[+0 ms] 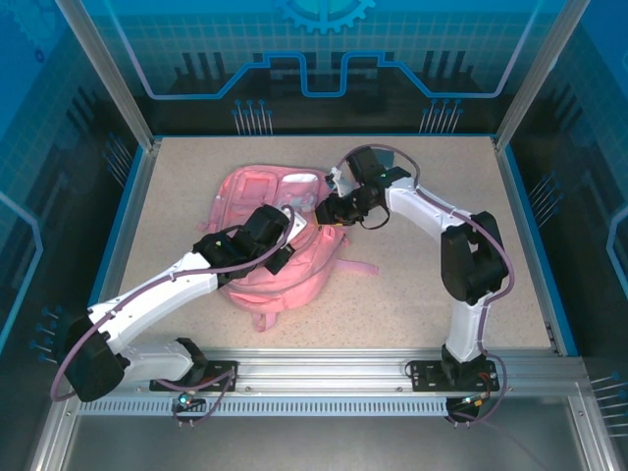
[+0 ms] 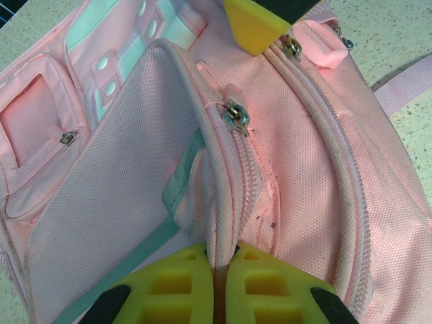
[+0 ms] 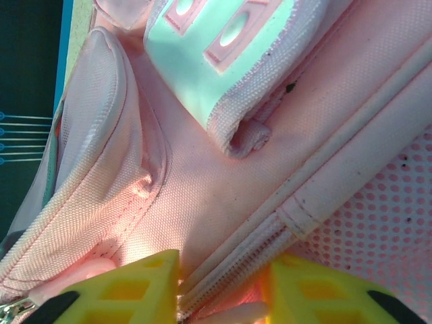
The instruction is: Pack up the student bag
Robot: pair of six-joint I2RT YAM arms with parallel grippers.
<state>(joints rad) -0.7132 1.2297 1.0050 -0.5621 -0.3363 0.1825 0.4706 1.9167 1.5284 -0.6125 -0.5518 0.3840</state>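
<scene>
The student bag [image 1: 294, 270], a pink backpack, lies flat in the middle of the table with both grippers on its upper half. My left gripper [image 1: 283, 235] [image 2: 221, 250] is shut on the piped seam of the bag [image 2: 324, 169], just below a metal zip pull [image 2: 237, 116]. One yellow fingertip [image 2: 253, 23] of the right gripper shows at the top of the left wrist view. My right gripper [image 1: 326, 214] [image 3: 219, 287] stands astride the zip edge of the bag [image 3: 202, 175]. Its jaws are narrowed but still apart, with the zip band between them.
The beige speckled table [image 1: 422, 285] has a blue raised rim and glass walls around it. A pink strap [image 1: 358, 267] trails from the bag to the right. The right arm's elbow [image 1: 471, 255] stands over the right half of the table.
</scene>
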